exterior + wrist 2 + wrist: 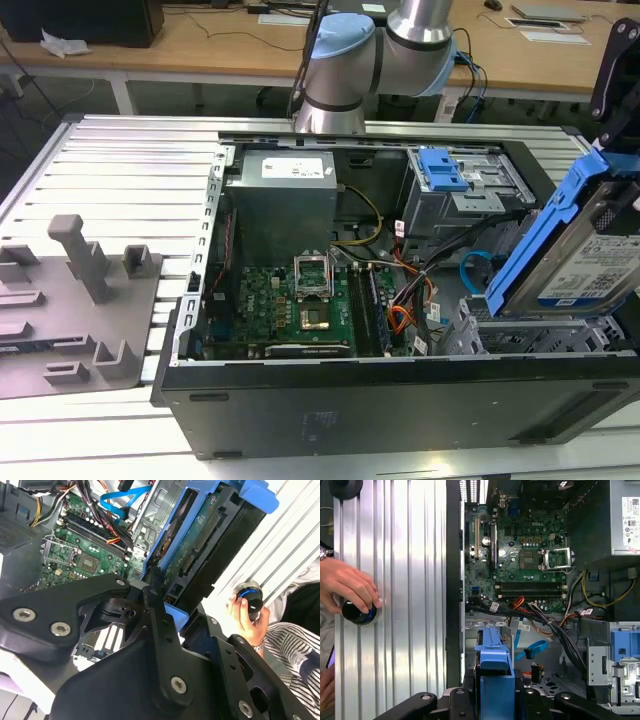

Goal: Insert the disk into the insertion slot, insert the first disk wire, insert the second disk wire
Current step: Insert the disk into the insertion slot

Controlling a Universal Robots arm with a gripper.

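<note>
Blue-framed, the disk (pixel 588 258) hangs tilted in my gripper (pixel 495 700), jaws clamped on its carrier, I judge so its lower edge can angle into the insertion slot (pixel 520 335), which sits at seven o'clock of it in the exterior view
</note>
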